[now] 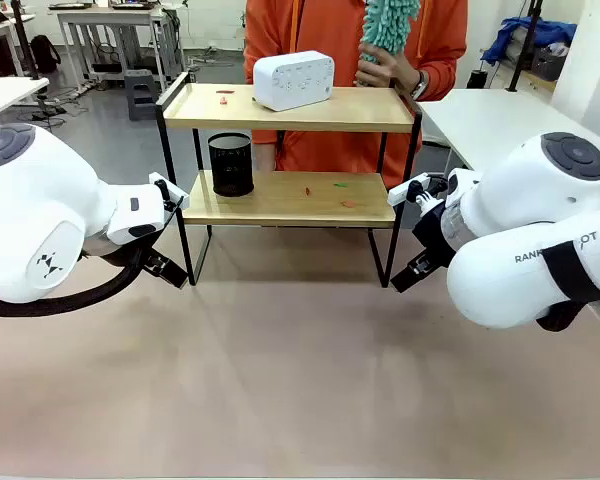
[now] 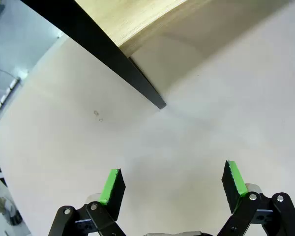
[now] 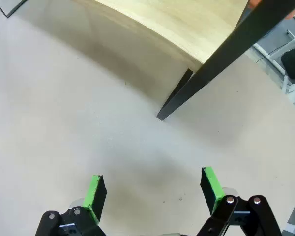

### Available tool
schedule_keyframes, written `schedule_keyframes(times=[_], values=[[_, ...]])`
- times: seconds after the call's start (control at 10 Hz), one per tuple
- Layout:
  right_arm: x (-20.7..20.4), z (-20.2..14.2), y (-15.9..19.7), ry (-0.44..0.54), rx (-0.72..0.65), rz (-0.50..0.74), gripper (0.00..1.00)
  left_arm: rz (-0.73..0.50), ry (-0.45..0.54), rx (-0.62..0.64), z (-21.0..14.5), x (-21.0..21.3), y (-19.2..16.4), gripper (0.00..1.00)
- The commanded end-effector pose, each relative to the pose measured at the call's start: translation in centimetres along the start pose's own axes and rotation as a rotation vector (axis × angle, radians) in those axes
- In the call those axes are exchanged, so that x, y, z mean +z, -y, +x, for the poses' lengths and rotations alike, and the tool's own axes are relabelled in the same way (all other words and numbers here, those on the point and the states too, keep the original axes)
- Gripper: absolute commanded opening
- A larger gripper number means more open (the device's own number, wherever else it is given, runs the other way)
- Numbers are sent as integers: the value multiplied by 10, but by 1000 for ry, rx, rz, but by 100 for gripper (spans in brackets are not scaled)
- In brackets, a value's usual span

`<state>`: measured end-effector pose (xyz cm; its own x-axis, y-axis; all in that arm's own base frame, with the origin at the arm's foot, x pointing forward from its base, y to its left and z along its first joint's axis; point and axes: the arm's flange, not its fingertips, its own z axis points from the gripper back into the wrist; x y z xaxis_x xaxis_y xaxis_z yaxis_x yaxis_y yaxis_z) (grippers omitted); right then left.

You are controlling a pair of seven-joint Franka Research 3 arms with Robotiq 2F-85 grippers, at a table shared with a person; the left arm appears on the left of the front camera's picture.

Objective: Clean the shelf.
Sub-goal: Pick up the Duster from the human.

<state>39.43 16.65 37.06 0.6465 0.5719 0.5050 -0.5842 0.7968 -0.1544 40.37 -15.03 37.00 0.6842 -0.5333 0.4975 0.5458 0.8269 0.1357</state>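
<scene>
Left pincer (image 2: 172, 183) released, empty, beside the shelf (image 1: 280, 198)'s left front leg | right pincer (image 3: 155, 189) released, empty, beside its right front leg | shelf stands between them on the counter (image 1: 300, 390)

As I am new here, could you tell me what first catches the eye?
The two-tier shelf stands centrally, a white box on its top board, a black mesh cup on the lower. Behind it, a person in orange holds a teal duster. The left end effector and right end effector, both open, hover by the shelf's front legs.
</scene>
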Motion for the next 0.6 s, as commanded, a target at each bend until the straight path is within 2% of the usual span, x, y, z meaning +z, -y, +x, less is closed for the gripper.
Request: schedule_keyframes(times=[0.0, 0.5], values=[[0, 0, 0, 0, 0, 0, 100, 0, 0, 0, 0, 0, 0, 100], [0, 0, 0, 0, 0, 0, 100, 0, 0, 0, 0, 0, 0, 100]])
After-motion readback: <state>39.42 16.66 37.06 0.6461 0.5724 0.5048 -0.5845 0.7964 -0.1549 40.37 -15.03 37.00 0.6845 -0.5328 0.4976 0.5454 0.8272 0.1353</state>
